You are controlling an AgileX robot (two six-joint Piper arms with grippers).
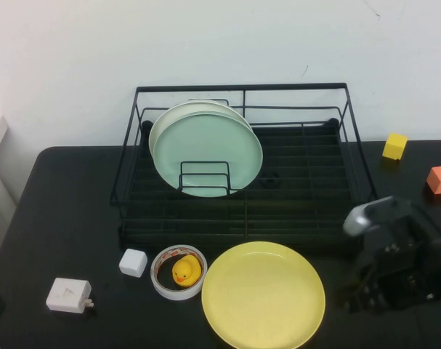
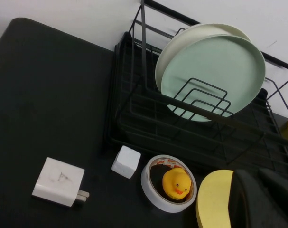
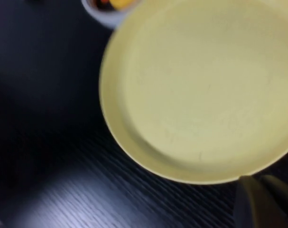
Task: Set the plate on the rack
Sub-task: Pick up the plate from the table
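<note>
High view: the yellow plate (image 1: 264, 296) lies flat on the black table (image 1: 60, 203), at 6 o'clock of the black wire rack (image 1: 242, 174). A mint-green plate (image 1: 209, 153) and a cream plate (image 1: 173, 116) stand upright in the rack. A tape roll (image 1: 162, 280) ringing a rubber duck (image 1: 182, 271) is seen at the yellow plate's 9 o'clock. The right gripper (image 1: 365, 294) is located at its 3 o'clock; its opening cannot be told.

Left wrist view: the left gripper (image 2: 262, 202) is seen by the yellow plate's (image 2: 215, 199) edge; it is closed.

Right wrist view: the yellow plate (image 3: 205, 90) fills the upper right of the frame.
</note>
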